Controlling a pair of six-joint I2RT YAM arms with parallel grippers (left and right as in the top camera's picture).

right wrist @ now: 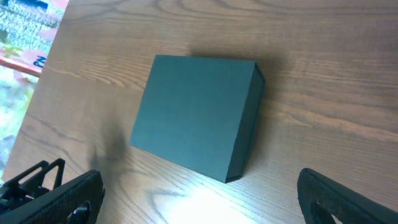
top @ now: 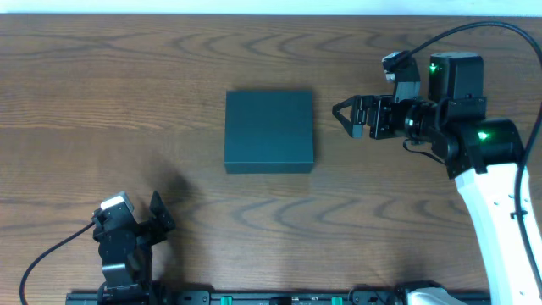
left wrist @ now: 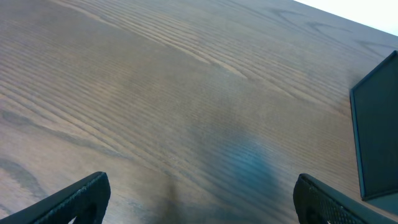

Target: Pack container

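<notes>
The container [top: 268, 131] is a dark teal square box lying flat with its lid shut in the middle of the wooden table. It fills the centre of the right wrist view [right wrist: 196, 115] and shows at the right edge of the left wrist view [left wrist: 377, 124]. My right gripper [top: 345, 116] is open and empty, just right of the container and pointing at it [right wrist: 199, 199]. My left gripper [top: 161, 216] is open and empty near the front left of the table, well away from the container [left wrist: 199, 199]. No snack packets are in view.
The wooden table [top: 127, 102] is bare around the container. The left arm's base [top: 123, 254] and cable sit at the front edge. The right arm [top: 491, 169] reaches in from the right side.
</notes>
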